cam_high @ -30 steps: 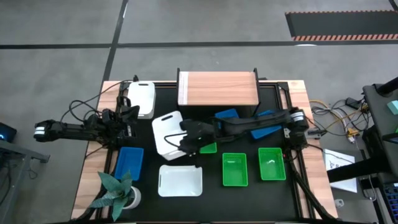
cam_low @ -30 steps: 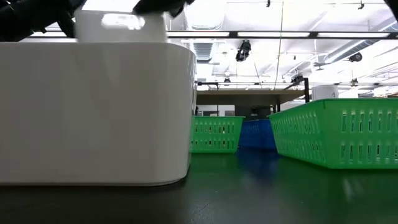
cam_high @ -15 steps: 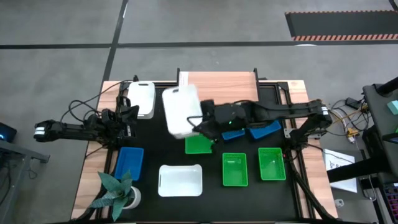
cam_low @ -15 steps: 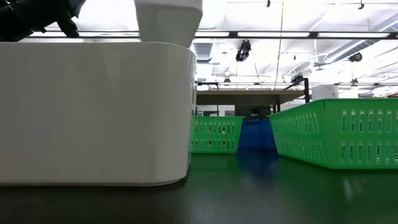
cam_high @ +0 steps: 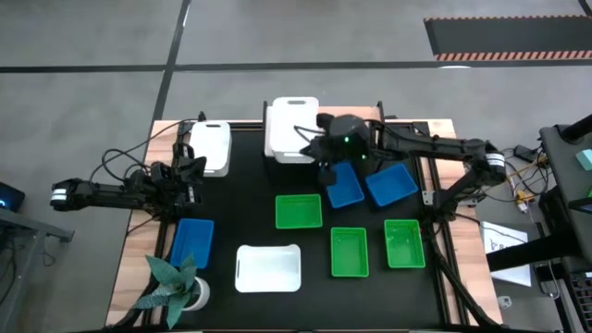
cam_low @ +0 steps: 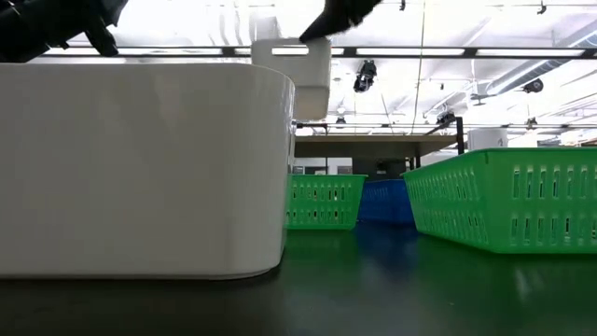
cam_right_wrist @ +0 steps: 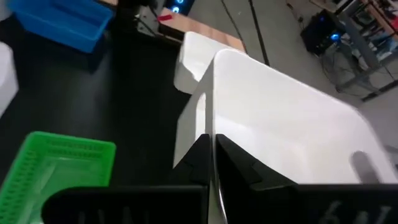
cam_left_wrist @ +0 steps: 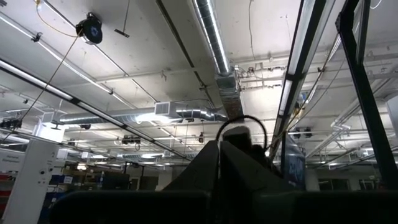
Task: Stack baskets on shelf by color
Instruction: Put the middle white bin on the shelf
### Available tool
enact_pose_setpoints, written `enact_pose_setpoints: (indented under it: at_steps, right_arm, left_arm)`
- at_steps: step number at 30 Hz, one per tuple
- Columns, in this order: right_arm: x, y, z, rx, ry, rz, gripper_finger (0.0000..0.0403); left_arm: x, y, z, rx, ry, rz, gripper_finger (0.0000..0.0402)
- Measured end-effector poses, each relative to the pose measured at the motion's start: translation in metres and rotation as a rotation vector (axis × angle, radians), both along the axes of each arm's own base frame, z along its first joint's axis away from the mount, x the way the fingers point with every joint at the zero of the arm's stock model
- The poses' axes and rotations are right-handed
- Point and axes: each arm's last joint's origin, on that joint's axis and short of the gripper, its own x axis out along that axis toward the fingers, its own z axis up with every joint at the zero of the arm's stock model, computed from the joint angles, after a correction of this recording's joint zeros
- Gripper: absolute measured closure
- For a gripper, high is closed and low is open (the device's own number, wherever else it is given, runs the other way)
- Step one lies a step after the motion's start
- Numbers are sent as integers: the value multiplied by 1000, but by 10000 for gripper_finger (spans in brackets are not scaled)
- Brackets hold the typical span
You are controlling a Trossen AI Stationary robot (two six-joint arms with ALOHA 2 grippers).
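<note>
The right gripper, closed on the rim of a white basket, has carried it up from the middle of the table and now holds it over the left end of the shelf; the green basket it hid earlier lies uncovered. The left gripper stays shut and empty at the table's left edge, beside another white basket; nothing else has moved.

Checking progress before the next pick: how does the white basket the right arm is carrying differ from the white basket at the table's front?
The carried white basket hangs over the shelf's left end; the front white basket rests on the table. The carried one is pinched by its rim in the right end effector; the front one is untouched. Both are white with rounded corners.
</note>
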Motion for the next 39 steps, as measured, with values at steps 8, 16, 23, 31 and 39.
enact_pose_setpoints:
  at_steps: [8,16,23,31,39]
  right_arm:
    - [-8,-36,-27,27,-18,-18,394]
    - [-11,-48,-38,14,-13,17,394]
    - [-12,-50,-40,14,-9,13,394]
    - [-11,-50,-41,16,-3,12,392]
    - [-11,-50,-41,20,-4,9,362]
  left_arm:
    - [0,0,0,0,0,0,402]
    - [0,0,0,0,-1,0,402]
    - [0,0,0,0,-1,0,402]
    - [0,0,0,0,-1,0,402]
    - [0,0,0,0,-3,0,402]
